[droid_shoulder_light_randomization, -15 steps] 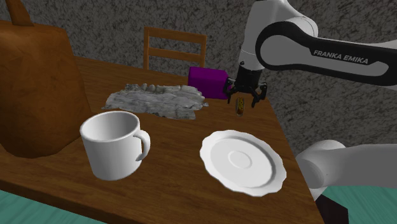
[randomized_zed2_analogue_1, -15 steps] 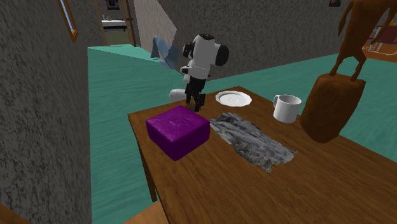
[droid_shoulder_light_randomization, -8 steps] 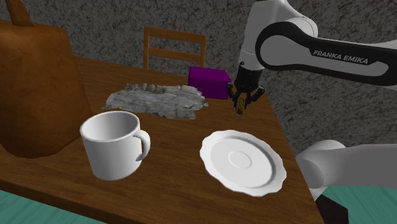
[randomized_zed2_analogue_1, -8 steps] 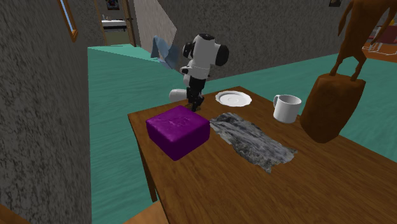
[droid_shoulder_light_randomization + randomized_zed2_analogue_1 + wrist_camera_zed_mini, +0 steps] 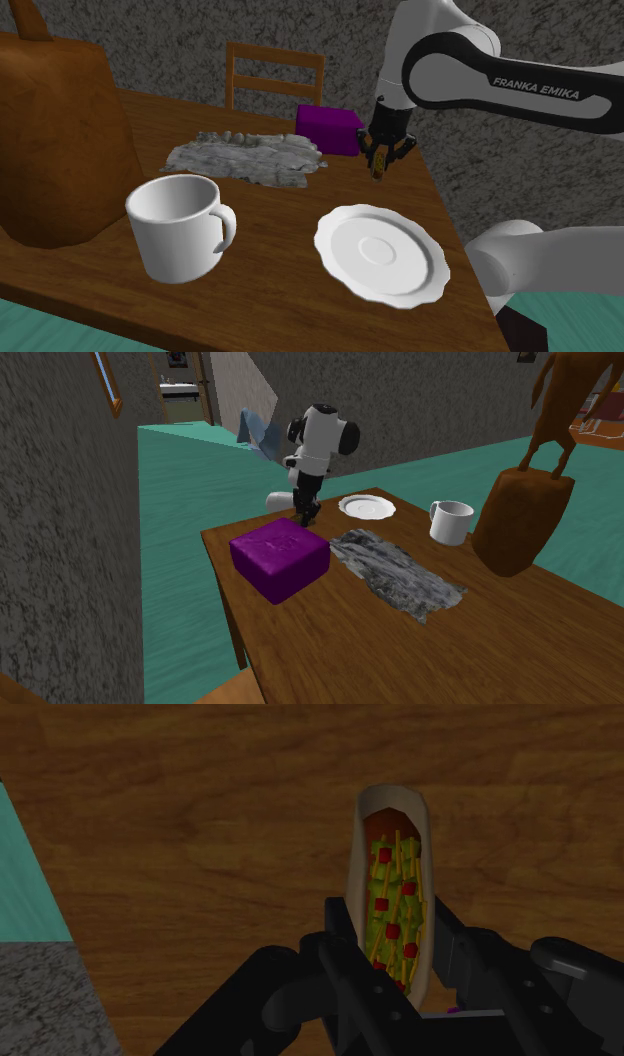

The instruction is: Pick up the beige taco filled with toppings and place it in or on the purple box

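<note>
Shoulder view: the claw (image 5: 381,158) grips the taco (image 5: 379,171) at its tips, low over the table (image 5: 280,255), with the purple box (image 5: 330,130) just beside it. The second exterior view adds the box's broad flat top next to the claw (image 5: 306,514). Wrist view: the fingers (image 5: 455,954) are closed narrowly on the beige shell near one end, filling exposed. That off-centre pinch may let the taco swing or slip mid-carry.

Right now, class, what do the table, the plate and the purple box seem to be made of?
The table looks wooden: brown, visible grain. The plate is smooth plain white, perhaps ceramic. The purple box is slightly shiny, with mottled marks on top; material unclear.
</note>
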